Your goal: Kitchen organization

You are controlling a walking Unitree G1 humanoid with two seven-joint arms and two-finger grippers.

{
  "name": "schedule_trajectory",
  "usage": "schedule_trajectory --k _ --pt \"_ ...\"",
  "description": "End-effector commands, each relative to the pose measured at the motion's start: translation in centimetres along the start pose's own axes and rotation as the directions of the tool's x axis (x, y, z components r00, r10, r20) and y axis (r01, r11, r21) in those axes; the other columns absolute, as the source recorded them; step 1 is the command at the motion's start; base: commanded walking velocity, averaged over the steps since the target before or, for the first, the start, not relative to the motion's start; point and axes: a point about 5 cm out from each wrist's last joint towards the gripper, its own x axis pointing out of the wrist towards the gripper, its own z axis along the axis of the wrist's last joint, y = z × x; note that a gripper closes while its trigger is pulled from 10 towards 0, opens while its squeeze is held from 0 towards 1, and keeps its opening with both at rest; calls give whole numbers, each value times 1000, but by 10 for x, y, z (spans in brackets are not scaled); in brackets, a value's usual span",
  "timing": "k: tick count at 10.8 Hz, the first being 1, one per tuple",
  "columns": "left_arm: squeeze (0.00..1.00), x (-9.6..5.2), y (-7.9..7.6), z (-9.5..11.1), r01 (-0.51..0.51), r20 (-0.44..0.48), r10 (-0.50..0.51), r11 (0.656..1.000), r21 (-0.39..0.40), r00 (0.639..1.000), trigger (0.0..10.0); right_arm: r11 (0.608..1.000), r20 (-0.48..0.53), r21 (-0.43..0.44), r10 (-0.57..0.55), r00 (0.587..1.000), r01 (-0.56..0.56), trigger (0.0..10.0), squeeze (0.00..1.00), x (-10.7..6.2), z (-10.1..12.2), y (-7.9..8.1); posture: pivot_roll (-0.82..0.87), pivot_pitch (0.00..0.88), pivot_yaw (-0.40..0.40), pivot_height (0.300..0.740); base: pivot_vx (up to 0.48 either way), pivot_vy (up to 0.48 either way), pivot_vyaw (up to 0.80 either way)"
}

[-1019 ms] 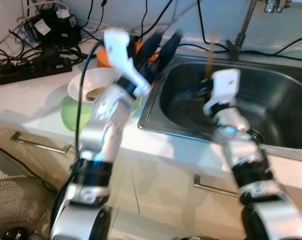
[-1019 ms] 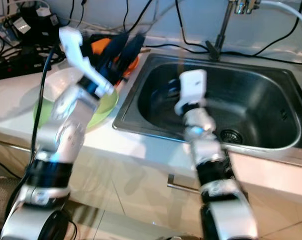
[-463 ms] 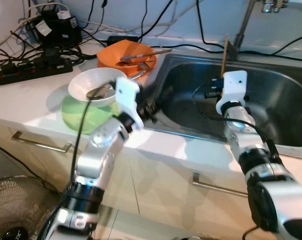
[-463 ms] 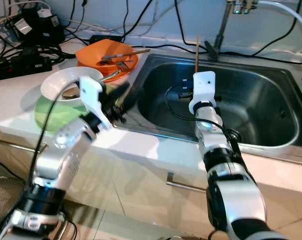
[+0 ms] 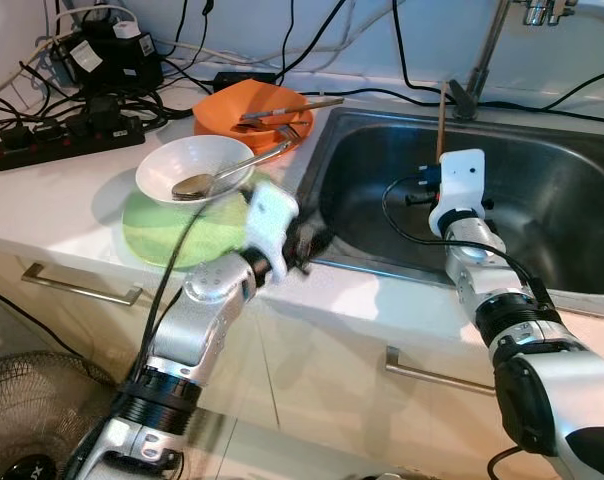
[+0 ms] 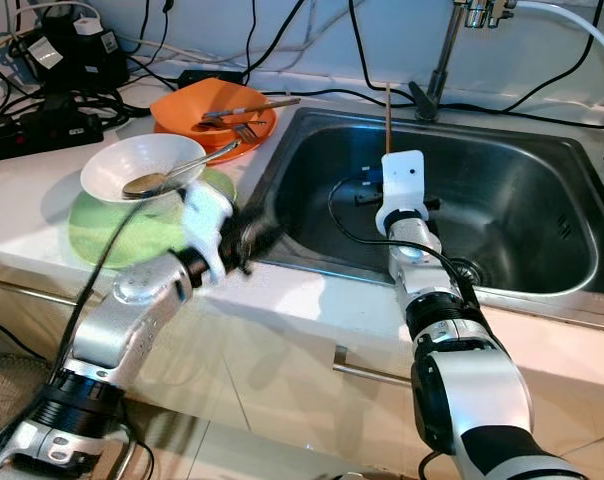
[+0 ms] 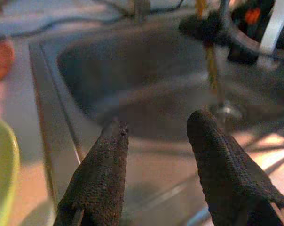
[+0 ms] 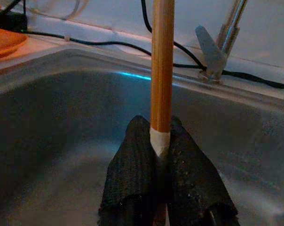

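My right gripper (image 8: 160, 150) is shut on a wooden chopstick (image 8: 161, 70) and holds it upright over the steel sink (image 5: 542, 215). From the head, that chopstick (image 5: 440, 125) rises above the gripper's white wrist. My left gripper (image 7: 156, 127) is open with nothing between its fingers, hovering at the sink's left rim (image 5: 307, 243). An orange bowl (image 5: 222, 108) with a fork and other utensils stands on the counter. A white bowl (image 5: 187, 160) with a spoon sits on a green plate (image 5: 162, 230).
Power strips and tangled cables (image 5: 67, 130) crowd the counter's back left. The faucet (image 5: 487, 50) stands behind the sink, and a drain (image 6: 464, 270) lies in its floor. Drawer handles (image 5: 82, 290) run below the counter edge. A fan (image 5: 32, 420) stands on the floor at lower left.
My left arm has come down from above the orange bowl to the sink's left rim. My right gripper keeps its grip on the chopstick over the sink, having moved a little down and sideways.
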Motion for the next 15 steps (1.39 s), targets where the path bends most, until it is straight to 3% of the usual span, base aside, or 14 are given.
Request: schedule_trajectory --k 1,2,3,10,11,13,14,15 --pt "0 0 1 0 -8 -17 8 1000 14 1000 10000 1000 15 -10 1 1000 -1 10000 0 4 8 -1 86 2 39 740 0 0 0" --pt "0 0 1 0 -10 -18 11 1000 16 1000 10000 1000 15 -7 2 1000 -2 10000 0 4 8 -1 86 2 39 740 0 0 0" --pt "0 0 1 1 -14 -23 14 1000 18 1000 10000 1000 18 -5 11 1000 -11 10000 1000 5 9 0 87 14 41 740 0 0 0" --pt "0 3 -1 6 -25 22 24 999 22 999 10000 1000 31 -20 6 1000 -5 10000 1000 4 9 -1 78 13 42 740 0 0 0" --pt "0 5 0 15 -54 79 50 997 48 996 10000 999 72 -25 -19 997 21 10000 0 4 14 -4 80 1 40 740 0 0 0" --pt "0 5 3 39 -112 203 85 986 123 975 10000 1000 235 17 -13 972 10 10000 0 3 39 -1 66 0 31 740 0 0 0" --pt "0 6 2 44 -124 229 86 980 154 970 10000 999 259 31 -15 966 7 10000 0 1 42 0 66 0 31 740 0 0 0" --pt "0 4 3 55 -196 346 105 950 241 932 10000 999 282 49 -16 959 2 10000 0 -4 40 4 56 0 31 740 0 0 0"
